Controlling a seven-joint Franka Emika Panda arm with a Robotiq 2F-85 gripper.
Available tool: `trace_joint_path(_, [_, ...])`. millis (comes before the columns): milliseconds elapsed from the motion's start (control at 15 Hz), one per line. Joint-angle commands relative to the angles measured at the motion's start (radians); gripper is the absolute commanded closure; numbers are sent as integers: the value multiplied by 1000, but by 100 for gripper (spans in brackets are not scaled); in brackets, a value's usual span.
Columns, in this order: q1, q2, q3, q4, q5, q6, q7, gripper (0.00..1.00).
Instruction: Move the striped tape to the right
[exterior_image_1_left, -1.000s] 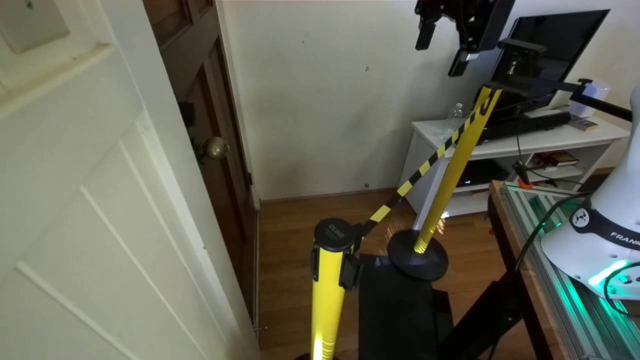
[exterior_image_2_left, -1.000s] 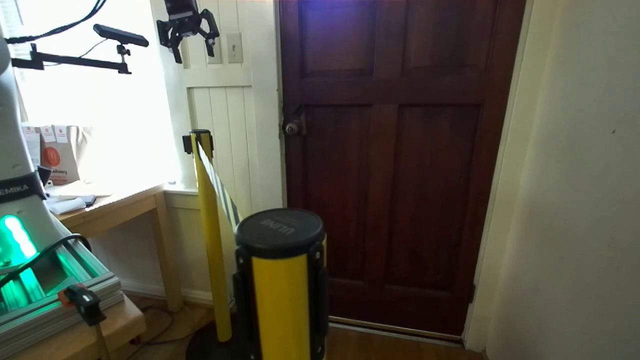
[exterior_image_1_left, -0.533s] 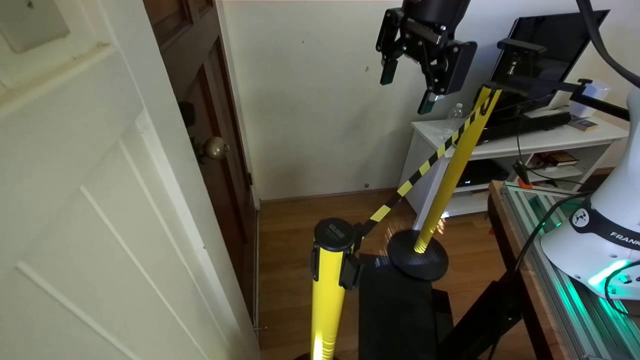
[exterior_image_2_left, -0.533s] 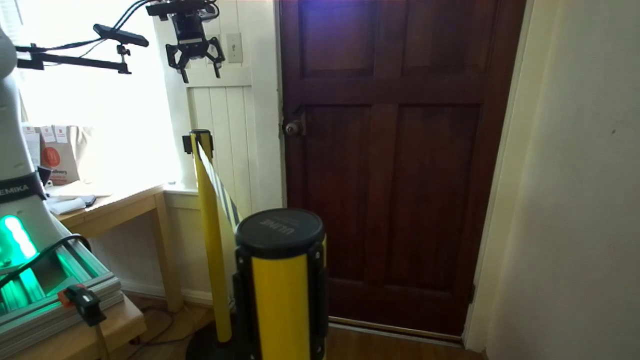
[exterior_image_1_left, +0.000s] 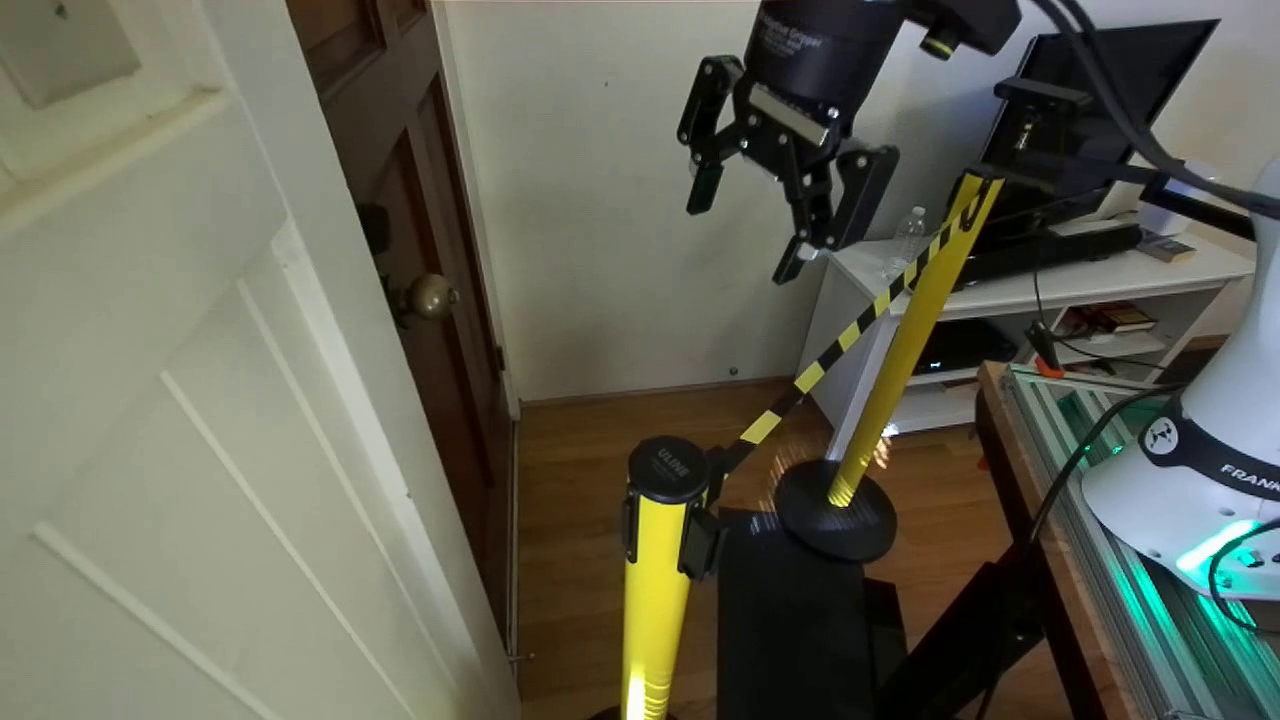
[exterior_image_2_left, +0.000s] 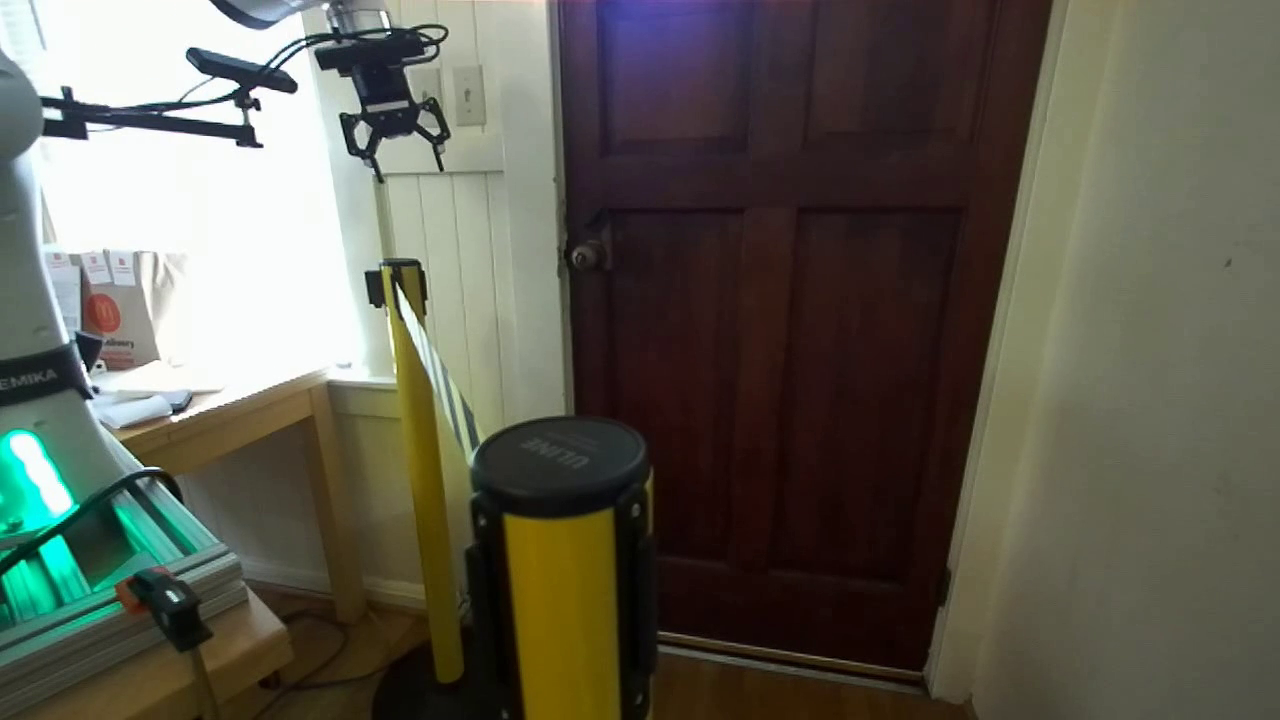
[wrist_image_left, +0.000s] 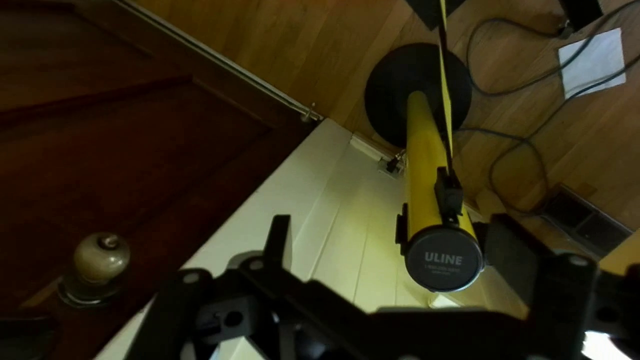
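Observation:
The striped tape is yellow and black and stretches between two yellow poles in an exterior view. In an exterior view the tape looks pale and striped, and the near pole's cap hides part of it. In the wrist view the tape shows almost edge-on, running from a clip on a yellow pole to the top edge. My gripper is open and empty, in the air higher than the tape and apart from it. It also shows in an exterior view and in the wrist view.
The yellow poles have black caps and round black bases. A brown door and a white panelled wall stand near. A white stand holds a television. A camera arm juts out beside the robot.
My gripper has come down and moved left in one exterior view, and down and slightly right in the other. It stays open. The tape and poles have not moved.

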Motion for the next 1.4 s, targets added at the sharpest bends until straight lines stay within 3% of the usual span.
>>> trace_joint_path(0, [20,100,-4,21,66,96,-104,0])
trace_joint_path(533, [9,279,29,23,230,198,-297,0])
trace_joint_path(600, [-10,228,34,2,176,167,-230,0])
trace_joint_path(1333, [-17,310,74,11,219,175,-278,0])
